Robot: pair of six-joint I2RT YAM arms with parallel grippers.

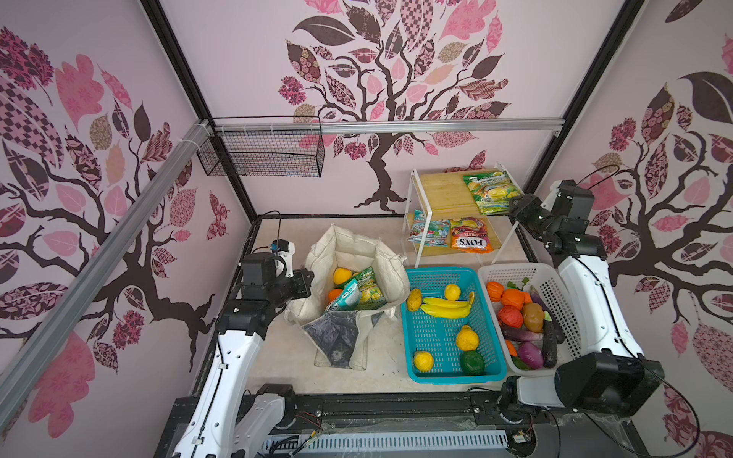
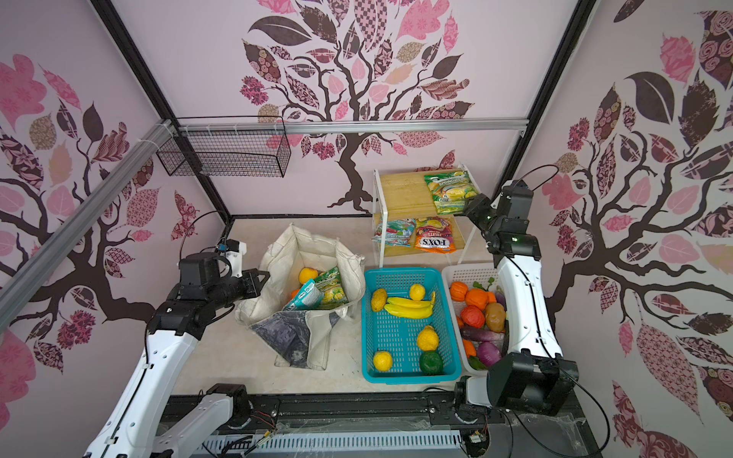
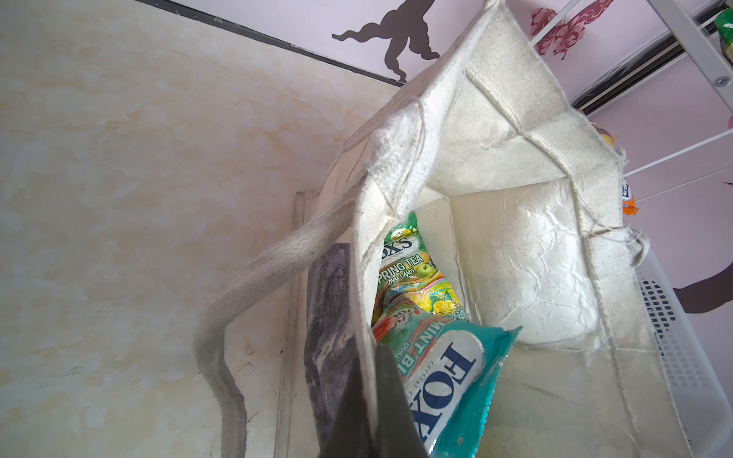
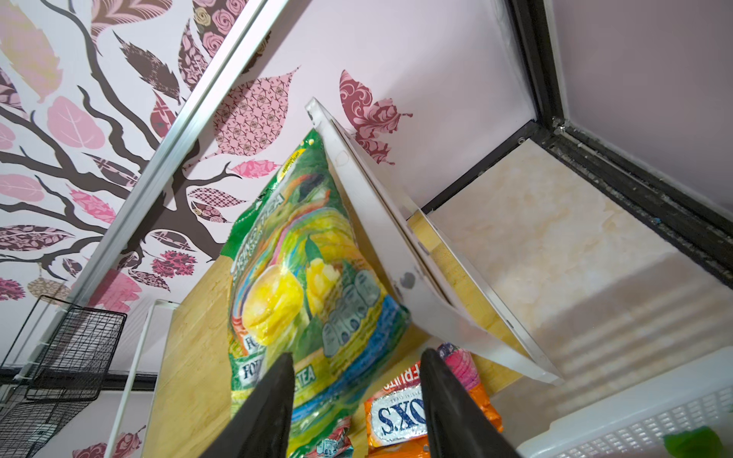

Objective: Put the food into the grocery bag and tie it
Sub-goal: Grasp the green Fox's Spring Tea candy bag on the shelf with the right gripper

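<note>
The cream grocery bag (image 1: pixel 357 246) (image 2: pixel 313 246) (image 3: pixel 515 158) stands open left of centre in both top views. Inside lie a teal packet (image 1: pixel 343 297) (image 3: pixel 448 380), a green packet (image 1: pixel 369 287) (image 3: pixel 412 273) and a yellow-orange fruit (image 1: pixel 342 275). My left gripper (image 1: pixel 307 283) (image 2: pixel 260 281) (image 3: pixel 373 353) is shut on the bag's left rim. My right gripper (image 1: pixel 515 206) (image 2: pixel 472 208) (image 4: pixel 357 353) is open at the top shelf. Its fingers straddle the near edge of a green snack packet (image 1: pixel 486 190) (image 2: pixel 450 190) (image 4: pixel 313 269).
A white rack (image 1: pixel 410 206) holds an orange packet (image 1: pixel 470 238) and a red-teal packet (image 1: pixel 428 232) on its lower shelf. A teal basket (image 1: pixel 436 337) holds bananas (image 1: pixel 446 307) and round fruits. Right of it, a white basket (image 1: pixel 511 269) holds vegetables. A wire basket (image 1: pixel 261 152) hangs on the wall.
</note>
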